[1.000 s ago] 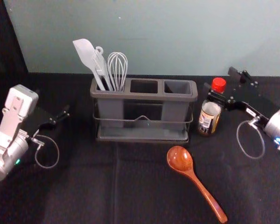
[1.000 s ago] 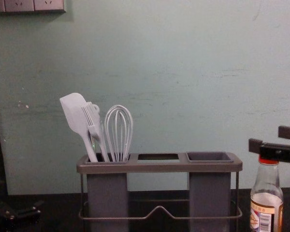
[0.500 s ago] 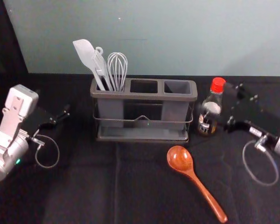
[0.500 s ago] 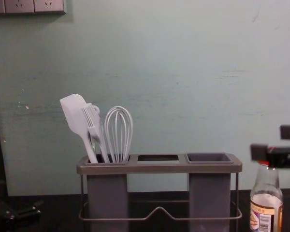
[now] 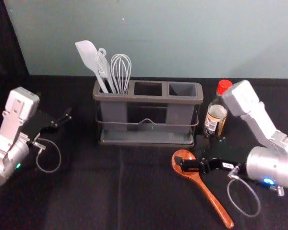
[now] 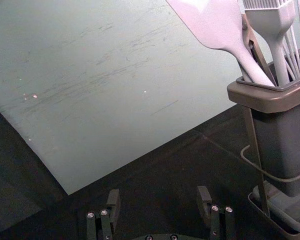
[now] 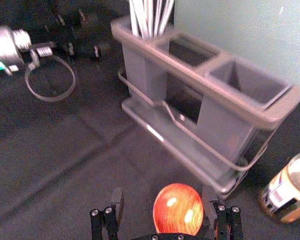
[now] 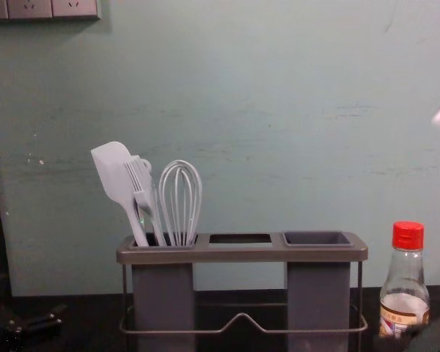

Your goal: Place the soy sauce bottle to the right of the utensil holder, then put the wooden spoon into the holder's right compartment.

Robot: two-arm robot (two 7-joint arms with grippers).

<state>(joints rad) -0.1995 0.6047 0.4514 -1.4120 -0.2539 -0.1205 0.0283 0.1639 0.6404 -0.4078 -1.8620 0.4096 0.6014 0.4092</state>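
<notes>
So the right gripper [image 5: 188, 152] is wide apart over the wooden spoon [image 5: 209, 197], toward the desk's front edge. Soy sauce bottle [image 5: 217, 112] stands right of the utensil holder [image 5: 149, 99], near the back edge. Left gripper [image 5: 54, 104]'s parked left, spread too.

White boxy housings [image 5: 241, 97]; silver cylindrical joints [image 5: 266, 165]; looped grey cables [image 5: 250, 216]

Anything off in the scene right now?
Nothing stands out. Soy sauce bottle upright, right of the utensil holder, no spill visible. Holder sits level. Wooden spoon lies flat, open right gripper over its bowl end.
</notes>
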